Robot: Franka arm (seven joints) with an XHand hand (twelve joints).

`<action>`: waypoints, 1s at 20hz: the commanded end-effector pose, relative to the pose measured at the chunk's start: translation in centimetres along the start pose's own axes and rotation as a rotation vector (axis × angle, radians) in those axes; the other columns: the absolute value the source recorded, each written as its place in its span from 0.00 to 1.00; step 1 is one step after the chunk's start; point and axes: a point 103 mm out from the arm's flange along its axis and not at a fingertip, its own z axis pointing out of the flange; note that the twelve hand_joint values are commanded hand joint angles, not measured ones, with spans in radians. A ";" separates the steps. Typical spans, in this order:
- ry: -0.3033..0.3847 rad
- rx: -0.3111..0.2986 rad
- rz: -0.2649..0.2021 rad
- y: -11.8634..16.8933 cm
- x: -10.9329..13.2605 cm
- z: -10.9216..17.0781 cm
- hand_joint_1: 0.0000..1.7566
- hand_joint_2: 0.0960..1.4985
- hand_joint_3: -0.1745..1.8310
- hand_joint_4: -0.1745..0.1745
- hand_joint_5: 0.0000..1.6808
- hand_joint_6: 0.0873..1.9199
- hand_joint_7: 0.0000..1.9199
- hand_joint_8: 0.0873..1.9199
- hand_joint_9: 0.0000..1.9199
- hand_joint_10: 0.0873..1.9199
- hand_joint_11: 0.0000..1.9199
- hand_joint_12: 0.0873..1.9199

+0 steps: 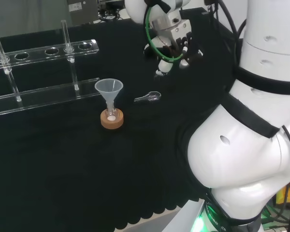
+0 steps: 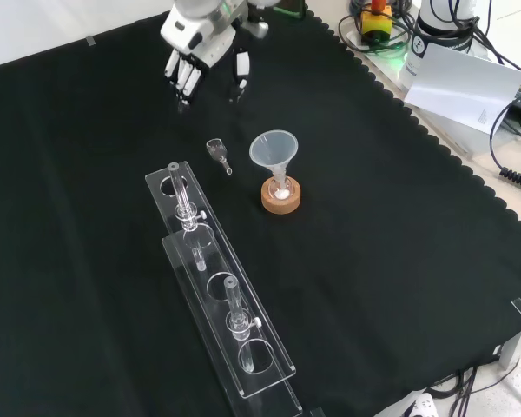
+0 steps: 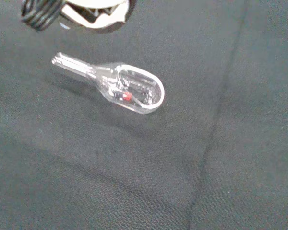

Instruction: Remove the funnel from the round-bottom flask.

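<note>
Hand (image 2: 201,54) hovering above the black cloth (image 2: 399,287) at the top of the front view, fingers (image 2: 184,80) hanging straight and relaxed, thumb apart, grasping nothing. In the head view, hand (image 1: 173,48) hanging at upper centre, left of the arm's white links (image 1: 241,154), clear of all ware.

Lying on the cloth near and just below the hand in the front view: a small clear glass scoop (image 2: 217,152), on its side, bowl toward the hand, stem pointing away. Same scoop (image 1: 149,97) lying right of the funnel in the head view; close under the wrist camera (image 3: 116,87), resting flat, a small red glint showing in its bowl.

Standing beside the scoop, to its right in the front view: clear funnel (image 2: 274,155), upright, stem seated in the neck of the round-bottom flask (image 2: 280,190), flask sitting in a cork ring stand (image 2: 280,201). Funnel not yet lifted; hand well apart from it. In the head view, funnel (image 1: 109,92) standing over the cork ring (image 1: 112,120), lower left of the hand.

Farther from the hand: clear plastic tube rack (image 2: 221,295), running toward the bottom of the front view, carrying two upright glass tubes (image 2: 184,193).
</note>
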 end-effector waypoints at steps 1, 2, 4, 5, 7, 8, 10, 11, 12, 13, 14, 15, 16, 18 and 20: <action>-0.011 -0.029 0.006 -3.6 1.1 -2.3 0.50 0.42 0.37 0.38 0.25 0.12 0.24 0.32 0.44 0.00 0.23 0.63; -0.012 -0.033 0.004 -3.8 1.3 -2.6 0.50 0.42 0.37 0.38 0.25 0.12 0.24 0.32 0.44 0.00 0.23 0.63; -0.011 -0.036 -0.007 -4.3 1.9 -3.3 0.50 0.42 0.37 0.38 0.25 0.12 0.24 0.32 0.44 0.00 0.24 0.63; -0.012 -0.039 -0.013 -4.5 2.3 -3.7 0.50 0.42 0.37 0.38 0.25 0.12 0.24 0.32 0.44 0.00 0.24 0.63; -0.018 -0.048 -0.026 -5.0 3.2 -4.8 0.49 0.42 0.37 0.38 0.25 0.12 0.24 0.32 0.44 0.00 0.24 0.63; -0.019 -0.057 -0.031 -5.3 3.7 -5.3 0.48 0.42 0.37 0.38 0.25 0.11 0.24 0.32 0.44 0.00 0.24 0.63; -0.011 -0.054 -0.046 -5.6 4.9 -6.2 0.47 0.42 0.37 0.38 0.24 0.11 0.24 0.31 0.44 0.00 0.23 0.63; -0.008 -0.047 -0.053 -5.7 5.5 -6.6 0.47 0.42 0.37 0.38 0.24 0.11 0.24 0.31 0.44 0.00 0.23 0.63; -0.007 -0.046 -0.061 -5.9 6.2 -6.9 0.46 0.42 0.37 0.39 0.24 0.11 0.24 0.31 0.43 0.00 0.23 0.63; -0.007 -0.047 -0.068 -6.0 6.8 -7.2 0.45 0.41 0.37 0.39 0.24 0.10 0.24 0.31 0.43 0.00 0.22 0.63; -0.013 -0.051 -0.076 -6.0 7.6 -7.5 0.44 0.41 0.36 0.39 0.23 0.09 0.24 0.31 0.43 0.00 0.22 0.64; -0.016 -0.052 -0.081 -6.0 8.3 -7.8 0.44 0.41 0.36 0.39 0.23 0.09 0.24 0.31 0.43 0.00 0.21 0.64; -0.016 -0.046 -0.089 -6.0 9.0 -8.1 0.43 0.41 0.36 0.39 0.23 0.09 0.24 0.31 0.43 0.00 0.21 0.64; -0.017 -0.031 -0.102 -5.9 10.2 -8.5 0.42 0.41 0.36 0.39 0.23 0.08 0.24 0.30 0.42 0.00 0.21 0.65; -0.013 0.006 -0.116 -5.6 11.4 -8.7 0.42 0.41 0.35 0.39 0.22 0.07 0.23 0.30 0.42 0.00 0.21 0.65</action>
